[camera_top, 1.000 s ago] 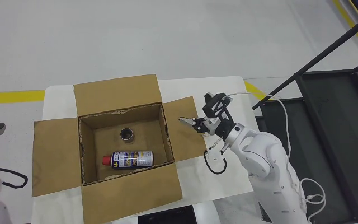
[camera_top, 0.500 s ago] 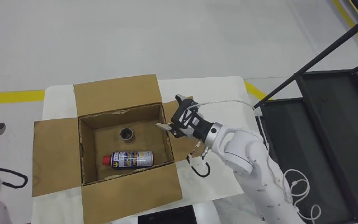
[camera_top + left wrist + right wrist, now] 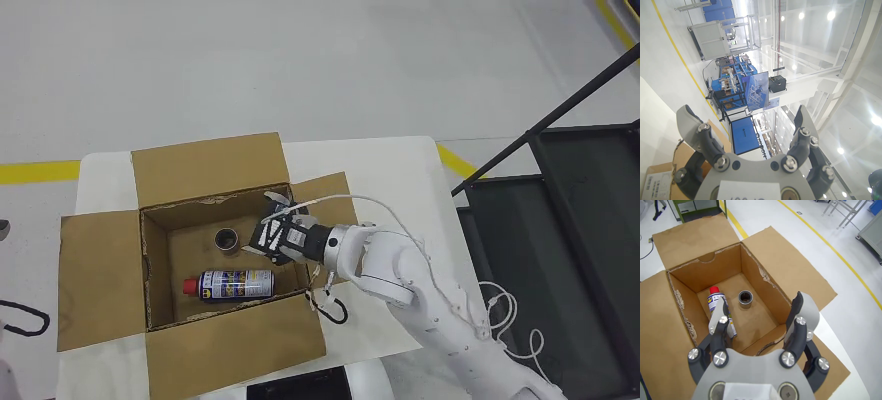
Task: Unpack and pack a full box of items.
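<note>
The left gripper (image 3: pixel 743 108) points up toward the hall ceiling. Its two curved grey metal fingers with dark pads are spread apart and hold nothing. A brown cardboard piece (image 3: pixel 668 170) with a printed label sits close by it, and I cannot tell whether it is part of the box.

The box (image 3: pixel 205 170) is brown corrugated cardboard, square, with all four flaps folded outward. Its upper wall edges (image 3: pixel 762 273) are torn and ragged, so the fluting shows. On the box floor by the near wall, a spray can (image 3: pixel 235 284) lies on its side. It is a smooth blue and yellow cylinder, and its glossy red cap (image 3: pixel 714 290) points toward the box's left wall. Toward the far wall and apart from the can, a short hollow metal sleeve (image 3: pixel 228 239) stands upright, dull grey with a dark bore (image 3: pixel 745 296).

The right gripper (image 3: pixel 262 228) hangs over the box's opening, just inside the right wall and above both items. Its fingers are wide apart and empty, and one black pad (image 3: pixel 796 306) has a rough, chipped tip.

A white table (image 3: pixel 400 170) with rounded corners carries the box.
</note>
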Controlling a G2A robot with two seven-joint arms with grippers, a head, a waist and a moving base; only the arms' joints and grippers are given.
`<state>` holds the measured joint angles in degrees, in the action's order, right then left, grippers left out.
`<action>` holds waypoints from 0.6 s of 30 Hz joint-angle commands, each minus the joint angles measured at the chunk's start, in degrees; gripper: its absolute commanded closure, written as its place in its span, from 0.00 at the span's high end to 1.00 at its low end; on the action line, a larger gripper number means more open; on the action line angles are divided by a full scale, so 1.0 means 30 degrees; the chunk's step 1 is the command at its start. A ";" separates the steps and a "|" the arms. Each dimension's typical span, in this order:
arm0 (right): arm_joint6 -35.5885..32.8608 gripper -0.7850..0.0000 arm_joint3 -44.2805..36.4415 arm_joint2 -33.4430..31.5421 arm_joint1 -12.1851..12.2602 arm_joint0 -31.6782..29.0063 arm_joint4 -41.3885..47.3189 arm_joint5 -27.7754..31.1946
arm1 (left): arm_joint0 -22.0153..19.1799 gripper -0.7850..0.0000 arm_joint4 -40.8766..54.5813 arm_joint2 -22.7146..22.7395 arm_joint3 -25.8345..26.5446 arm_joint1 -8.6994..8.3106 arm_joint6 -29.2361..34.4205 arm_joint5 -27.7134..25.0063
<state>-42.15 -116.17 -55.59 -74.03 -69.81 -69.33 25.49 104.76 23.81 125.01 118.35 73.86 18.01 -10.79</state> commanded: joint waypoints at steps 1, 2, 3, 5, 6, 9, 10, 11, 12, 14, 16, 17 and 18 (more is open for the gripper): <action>-0.0231 0.82 0.0319 0.0401 -0.0051 0.0208 0.0150 -0.0022 | 0.0000 1.00 0.0000 0.0000 0.0000 0.0000 0.0000 0.0000; -0.0328 0.83 0.0480 0.0589 -0.0076 0.0311 0.0221 -0.0009 | 0.0000 1.00 0.0000 0.0000 0.0000 0.0000 0.0000 0.0000; -0.0445 0.83 0.0630 0.0775 -0.0104 0.0420 0.0236 -0.0072 | 0.0000 1.00 0.0000 0.0000 0.0000 0.0000 0.0000 0.0000; -0.0582 0.82 0.0873 0.1193 -0.0180 0.0666 0.0384 -0.0199 | 0.0000 1.00 0.0000 0.0000 0.0000 0.0000 0.0000 0.0000; -0.0626 0.82 0.1015 0.1403 -0.0226 0.0818 0.0471 -0.0274 | 0.0000 1.00 0.0000 0.0000 0.0000 0.0000 0.0000 0.0000; -0.0877 0.82 0.1609 0.2078 -0.0400 0.1402 0.0635 -0.0678 | 0.0000 1.00 0.0000 0.0000 0.0000 0.0000 0.0000 0.0000; -0.0977 0.81 0.1815 0.2308 -0.0473 0.1614 0.0769 -0.0882 | 0.0000 1.00 0.0000 0.0000 0.0000 0.0000 0.0000 0.0000; -0.1066 0.78 0.2019 0.2550 -0.0552 0.1843 0.0932 -0.1055 | 0.0000 1.00 0.0000 0.0000 0.0000 0.0000 0.0000 0.0000; -0.1183 0.76 0.2223 0.2809 -0.0634 0.2094 0.1073 -0.1185 | 0.0000 1.00 0.0000 0.0000 0.0000 0.0000 0.0000 0.0000; -0.1496 0.75 0.2661 0.3331 -0.0805 0.2633 0.1279 -0.1430 | 0.0000 1.00 0.0000 0.0000 0.0000 0.0000 0.0000 0.0000; -0.1792 0.76 0.3083 0.3815 -0.0984 0.3152 0.1528 -0.1707 | 0.0000 1.00 0.0000 0.0000 0.0000 0.0000 0.0000 0.0000; -0.1959 0.75 0.3302 0.4034 -0.1072 0.3409 0.1683 -0.1812 | 0.0000 1.00 0.0000 0.0000 0.0000 0.0000 0.0000 0.0000; -0.2174 0.76 0.3534 0.4236 -0.1155 0.3671 0.1766 -0.1936 | 0.0000 1.00 0.0000 0.0000 0.0000 0.0000 0.0000 0.0000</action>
<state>-48.01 -106.32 -43.52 -77.25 -59.67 -64.35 20.05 104.76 23.81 125.01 118.35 73.86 18.01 -10.79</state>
